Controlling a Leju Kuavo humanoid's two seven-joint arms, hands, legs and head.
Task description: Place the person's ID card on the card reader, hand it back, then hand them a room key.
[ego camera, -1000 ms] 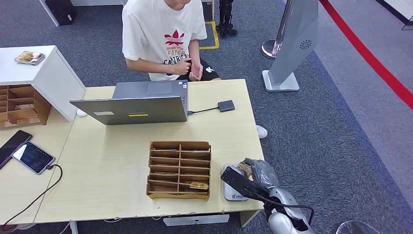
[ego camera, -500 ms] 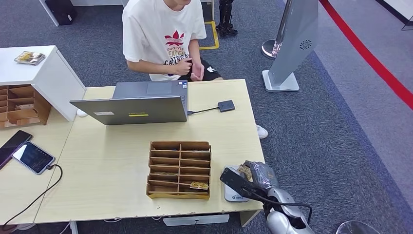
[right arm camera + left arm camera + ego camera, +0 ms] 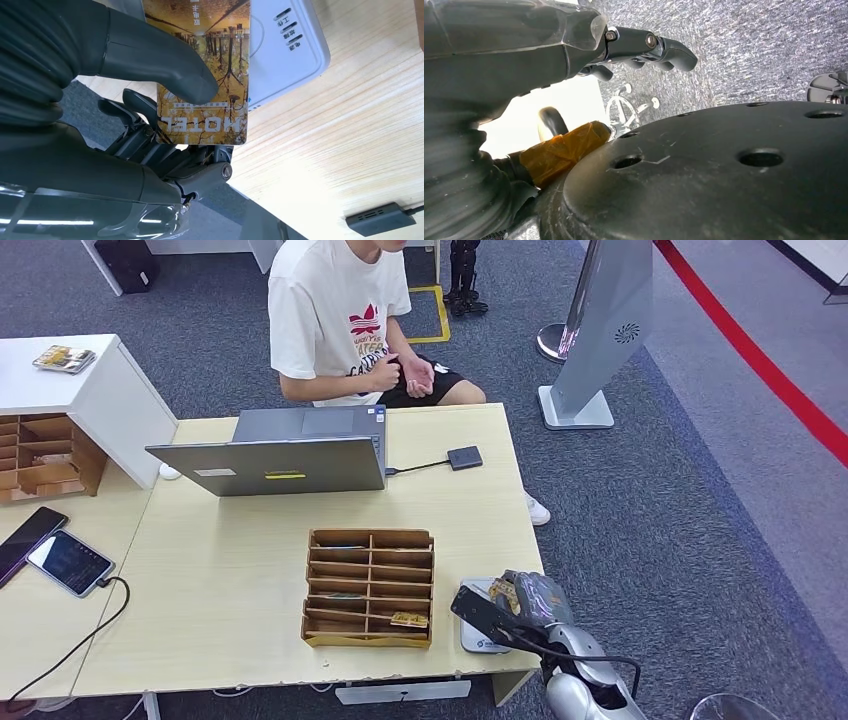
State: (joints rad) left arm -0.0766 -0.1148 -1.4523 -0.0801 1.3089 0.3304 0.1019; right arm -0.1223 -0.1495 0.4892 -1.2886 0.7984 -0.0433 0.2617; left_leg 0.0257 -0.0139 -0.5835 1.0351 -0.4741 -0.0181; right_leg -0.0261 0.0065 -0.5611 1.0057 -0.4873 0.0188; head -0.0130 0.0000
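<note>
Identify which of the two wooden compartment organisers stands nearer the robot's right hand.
The wooden organiser in the middle of the desk, just beside the right hand; the other sits far left.

The person (image 3: 340, 315) at the top of the frame has shifted to the right and turned a little, so a bare knee now shows to the right of the laptop's far edge. Their hands (image 3: 405, 372), a second ago drawn together close against the shirt with something small held in them, now rest slightly further right, over the lap, with one palm turned up.
</note>
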